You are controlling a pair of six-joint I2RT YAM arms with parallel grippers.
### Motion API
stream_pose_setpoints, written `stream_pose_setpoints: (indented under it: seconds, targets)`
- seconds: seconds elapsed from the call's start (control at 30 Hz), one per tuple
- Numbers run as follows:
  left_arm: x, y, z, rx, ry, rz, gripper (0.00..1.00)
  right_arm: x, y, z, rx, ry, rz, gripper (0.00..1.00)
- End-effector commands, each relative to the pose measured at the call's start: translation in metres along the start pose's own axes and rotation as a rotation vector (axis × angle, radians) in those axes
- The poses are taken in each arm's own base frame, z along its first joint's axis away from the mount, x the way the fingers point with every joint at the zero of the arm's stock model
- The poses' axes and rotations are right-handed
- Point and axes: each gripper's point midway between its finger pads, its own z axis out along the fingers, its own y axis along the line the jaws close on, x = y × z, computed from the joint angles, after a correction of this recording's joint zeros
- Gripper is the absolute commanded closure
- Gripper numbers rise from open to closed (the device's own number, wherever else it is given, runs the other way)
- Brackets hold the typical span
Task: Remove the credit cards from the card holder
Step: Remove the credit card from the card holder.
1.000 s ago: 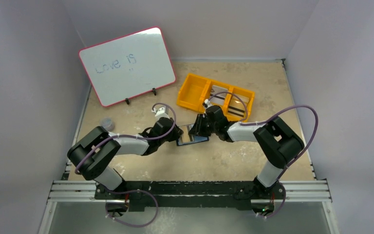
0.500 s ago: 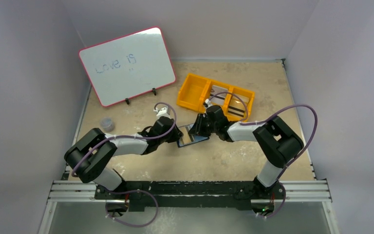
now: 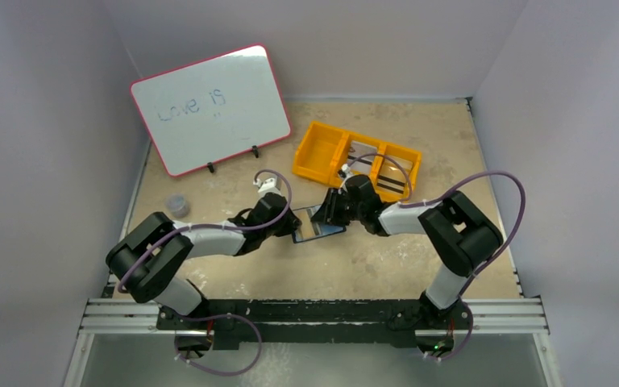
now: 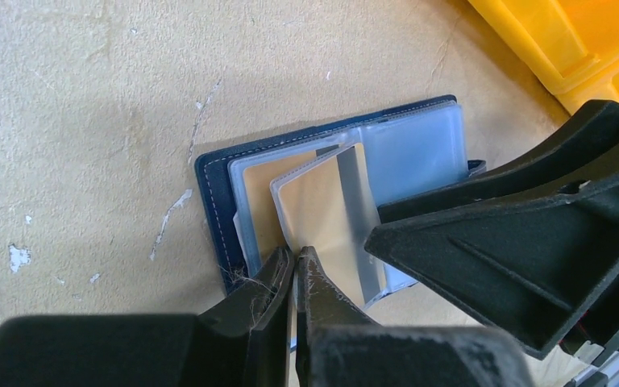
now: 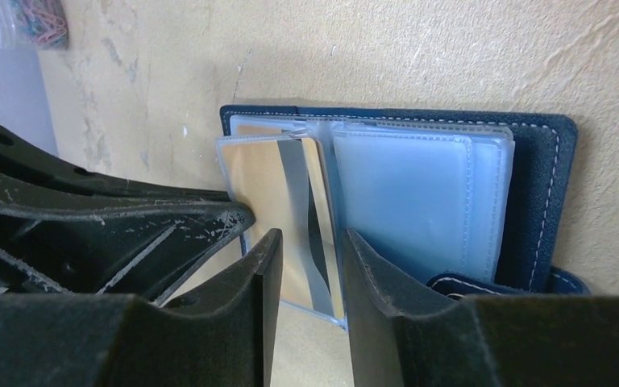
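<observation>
Left wrist view, nearest first: the left claw [image 4: 295, 256] has its fingers pressed almost together on the near corner of a credit card [image 4: 322, 214], a pale, shiny card with a grey stripe along one side. That card is tilted up off the card holder [image 4: 212, 173], which lies open and flat on the worktop [image 4: 89, 97], navy cover down and clear pockets up. Just past the card, the right claw [image 5: 309, 235] reaches in from the opposite side. Its own camera shows its fingers spread a little, with the card's striped edge in the gap between them and neither finger clearly touching it. In the top external view both claws meet over the holder near the middle of the worktop. Farther back sits an orange tray [image 3: 319, 157] with pale cards [image 3: 390, 179] in its middle and right compartments. At the far left a pink-rimmed whiteboard [image 3: 209, 109] leans upright, with "Love is" written on it.
</observation>
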Motion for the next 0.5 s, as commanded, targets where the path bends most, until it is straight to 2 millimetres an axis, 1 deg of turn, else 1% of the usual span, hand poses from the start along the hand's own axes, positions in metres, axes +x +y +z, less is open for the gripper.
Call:
stream_pose_setpoints:
  seconds: [0.0,0.07,0.17,0.27,0.33,0.4,0.47]
  targets:
    - [0.01,0.018,0.006,-0.06,0.032,0.085,1.0,0.0,0.0,-0.001,-0.061,0.039,-0.027,0.64]
    - [0.014,0.019,0.011,-0.056,0.043,0.089,1.0,0.007,0.0,0.001,-0.086,0.072,-0.035,0.72]
    - [0.016,0.023,0.013,-0.07,0.05,0.092,1.0,0.014,0.005,0.001,-0.154,0.094,-0.016,0.79]
    - [0.019,0.025,0.014,-0.069,0.053,0.092,1.0,0.013,0.008,0.0,-0.196,0.088,0.001,0.86]
    - [0.021,0.025,0.014,-0.064,0.059,0.095,1.0,0.012,0.008,-0.002,-0.205,0.083,0.013,0.96]
    - [0.023,0.028,0.014,-0.073,0.063,0.093,1.0,0.01,0.006,-0.003,-0.209,0.076,0.024,1.0]
    - [0.022,0.031,0.013,-0.085,0.057,0.086,1.0,0.009,0.006,-0.005,-0.217,0.07,0.035,1.0]
